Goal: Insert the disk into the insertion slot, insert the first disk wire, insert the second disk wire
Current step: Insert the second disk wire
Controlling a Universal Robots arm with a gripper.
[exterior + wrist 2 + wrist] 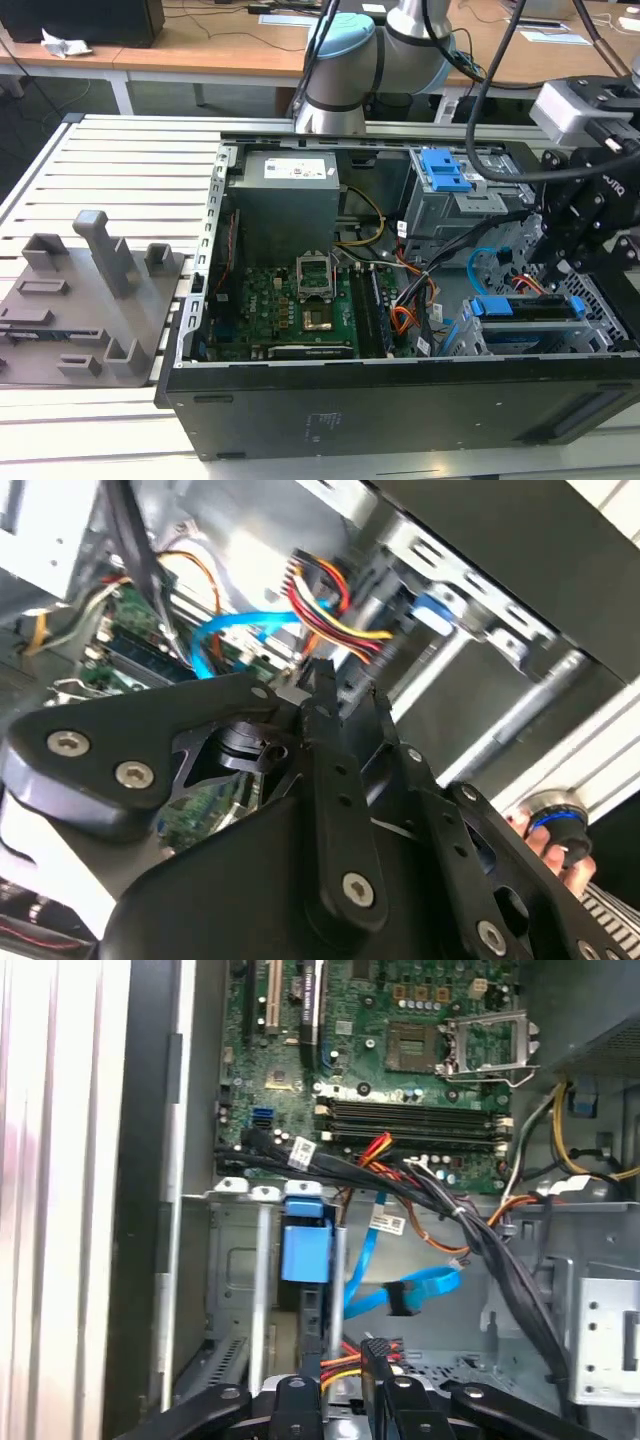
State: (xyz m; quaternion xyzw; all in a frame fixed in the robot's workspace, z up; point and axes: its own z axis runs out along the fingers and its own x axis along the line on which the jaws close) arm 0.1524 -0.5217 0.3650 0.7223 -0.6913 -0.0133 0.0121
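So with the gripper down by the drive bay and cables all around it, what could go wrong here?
1. The gripper is part open near a black connector with red, yellow and black wires; if held slightly askew, it might miss its socket or bend pins.
2. The blue data cable and the black cable bundle run close by and could snag on the gripper.
3. The disk sits in the insertion slot; pushing on the connector might shift it.

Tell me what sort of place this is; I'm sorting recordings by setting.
Probably a robotics lab or test workshop. An opened computer case lies on a slatted aluminium table, the robot arm stands behind it, and wooden desks stand behind.
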